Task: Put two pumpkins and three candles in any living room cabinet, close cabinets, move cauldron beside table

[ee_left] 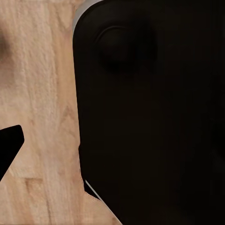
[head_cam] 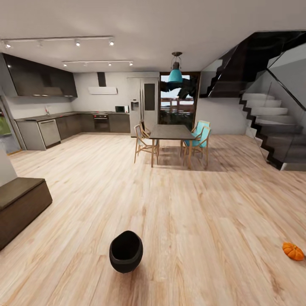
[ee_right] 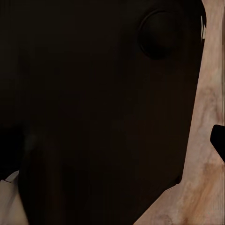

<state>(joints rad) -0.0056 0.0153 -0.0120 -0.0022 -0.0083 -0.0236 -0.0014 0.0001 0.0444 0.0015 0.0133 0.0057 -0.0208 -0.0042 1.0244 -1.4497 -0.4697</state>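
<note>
- I am looking down my left wrist camera, and a big black rounded part of the robot (ee_left: pixel 150 117) is blocking most of the picture. A black tip (ee_left: pixel 8 147) is poking in at the edge, over the wood floor (ee_left: pixel 42 93). I cannot tell if my left hand is open or shut, or if it is holding anything.
- My right wrist camera is showing much the same: a dark smooth body (ee_right: pixel 93 117) with a round bump, a small black bit (ee_right: pixel 218 139) at the edge, and a strip of pale floor. I cannot tell if that hand is open or shut either.
- Both arms seem to be tucked in close to the robot; I cannot tell more about how they are sitting.
- From the head camera I am seeing a black round cauldron (head_cam: pixel 126 251) sitting on the floor just ahead of me, its mouth tipped toward me. It looks smooth and dull.
- One small bumpy orange pumpkin (head_cam: pixel 293 251) is lying on the floor off to my right side, well apart from the cauldron.
- A low dark brown wooden cabinet (head_cam: pixel 21 208) is standing off to my left.
- Far ahead, a dark table (head_cam: pixel 171 132) with wooden and blue chairs is standing on the light, streaky wood planks.
</note>
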